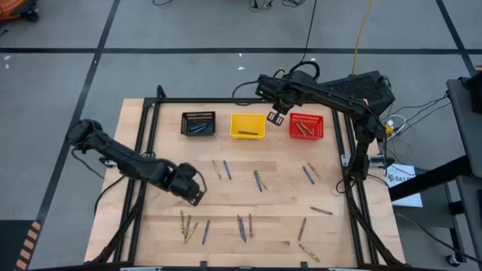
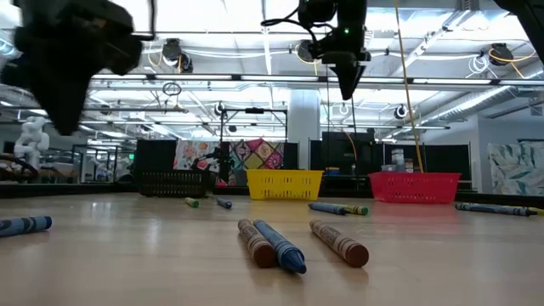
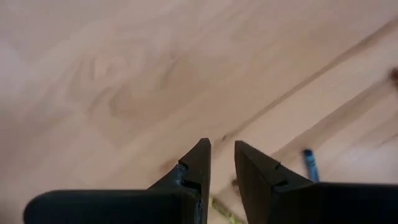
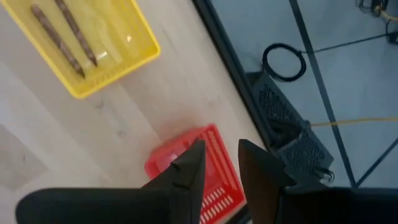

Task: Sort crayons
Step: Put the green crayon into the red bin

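Observation:
Several blue, yellow-olive and brown crayons lie flat and scattered on the wooden table. More lie in three small bins along the far edge: black, yellow and red. My left gripper hangs open over bare wood left of centre, pointing down, with nothing between its fingers. A blue crayon lies just beyond it. My right gripper is open and empty, held high between the yellow bin and the red bin.
A black metal frame borders the table's left, right and far sides. Three crayons lie close to the near edge in the low view. Cables run over the floor behind the table.

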Robot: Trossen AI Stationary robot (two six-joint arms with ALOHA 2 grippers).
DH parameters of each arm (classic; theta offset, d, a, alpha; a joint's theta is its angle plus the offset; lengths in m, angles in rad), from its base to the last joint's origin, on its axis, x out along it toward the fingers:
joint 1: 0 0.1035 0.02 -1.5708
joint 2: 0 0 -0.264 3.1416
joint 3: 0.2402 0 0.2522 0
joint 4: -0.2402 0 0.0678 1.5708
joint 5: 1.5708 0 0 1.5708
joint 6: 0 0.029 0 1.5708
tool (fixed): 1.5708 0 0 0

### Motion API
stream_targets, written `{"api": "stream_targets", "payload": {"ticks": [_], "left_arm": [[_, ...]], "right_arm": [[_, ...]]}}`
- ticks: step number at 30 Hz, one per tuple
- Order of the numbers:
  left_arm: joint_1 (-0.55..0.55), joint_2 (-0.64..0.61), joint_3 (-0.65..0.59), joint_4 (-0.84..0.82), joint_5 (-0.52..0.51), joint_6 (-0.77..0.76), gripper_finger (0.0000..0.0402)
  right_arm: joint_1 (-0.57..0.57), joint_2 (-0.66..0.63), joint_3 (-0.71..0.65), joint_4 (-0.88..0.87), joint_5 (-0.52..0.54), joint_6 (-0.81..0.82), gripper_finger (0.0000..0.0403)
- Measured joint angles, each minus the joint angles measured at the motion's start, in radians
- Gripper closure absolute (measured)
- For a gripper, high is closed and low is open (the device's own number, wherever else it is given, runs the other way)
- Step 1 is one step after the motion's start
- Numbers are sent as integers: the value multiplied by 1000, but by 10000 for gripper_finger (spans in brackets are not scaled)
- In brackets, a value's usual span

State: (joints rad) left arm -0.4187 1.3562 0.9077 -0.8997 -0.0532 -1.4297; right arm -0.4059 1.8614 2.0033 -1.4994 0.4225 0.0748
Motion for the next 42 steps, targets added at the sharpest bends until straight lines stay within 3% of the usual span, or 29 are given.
{"api": "stream_targets", "payload": {"ticks": [8, 16, 28, 42], "left_arm": [[-129, 34, -1, -67, 20, -229, 331], [-209, 131, 0, 75, 79, -401, 331], [-258, 251, 0, 117, 84, -627, 331], [-292, 261, 0, 121, 105, -780, 331]], "right_arm": [[2, 0, 0, -37, -1, 44, 318], [2, 0, 0, -39, -4, 15, 318], [2, 0, 0, -39, -7, -80, 318], [2, 0, 0, -23, -8, -144, 318]]}}
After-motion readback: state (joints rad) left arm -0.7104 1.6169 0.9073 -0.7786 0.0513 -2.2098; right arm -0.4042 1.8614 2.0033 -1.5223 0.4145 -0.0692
